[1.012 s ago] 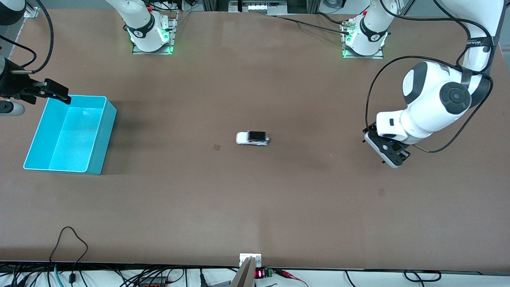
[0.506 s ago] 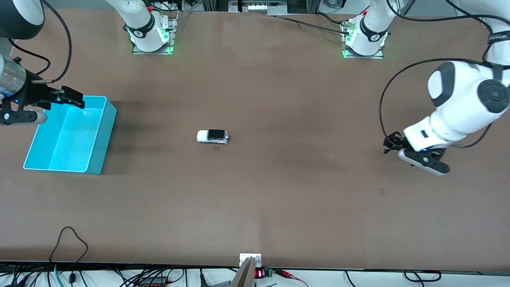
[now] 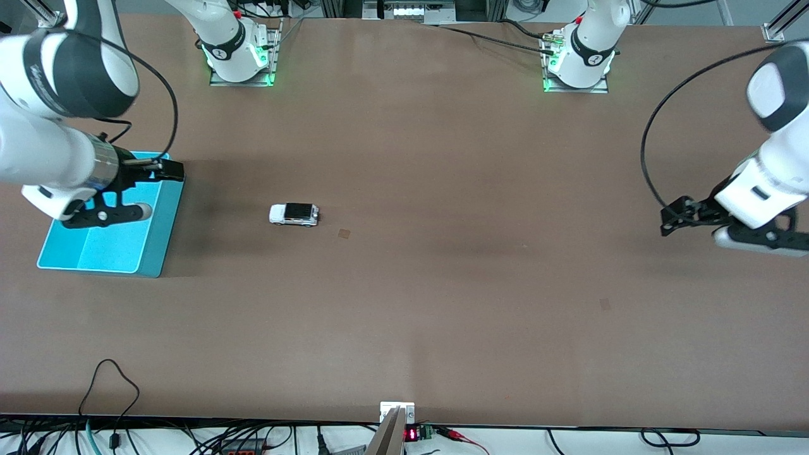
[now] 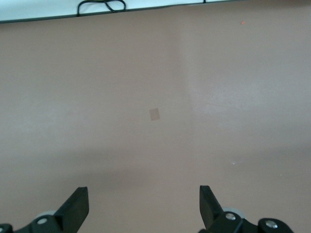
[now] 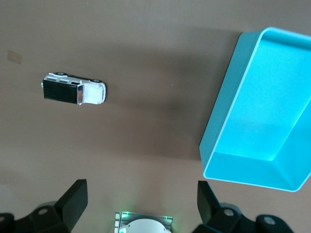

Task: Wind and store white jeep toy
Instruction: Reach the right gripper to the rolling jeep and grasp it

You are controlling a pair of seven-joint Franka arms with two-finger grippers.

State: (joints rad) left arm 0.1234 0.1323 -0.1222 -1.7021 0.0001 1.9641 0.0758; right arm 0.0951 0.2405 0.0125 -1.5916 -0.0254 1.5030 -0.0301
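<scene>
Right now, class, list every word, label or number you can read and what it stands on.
No text can be read.
Lettering on the right arm: too blurred.
Red digits on the small display nearest the front camera: too small.
The white jeep toy: no lettering visible.

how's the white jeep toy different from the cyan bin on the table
The white jeep toy is tiny; the cyan bin is far larger. The jeep is white with a black ribbed roof and dark wheels; the bin is plain cyan. The jeep is a closed boxy car; the bin is an open-topped container with nothing visible inside. The jeep stands apart from both arms; the right gripper is over the bin. Both rest on the brown table.
</scene>
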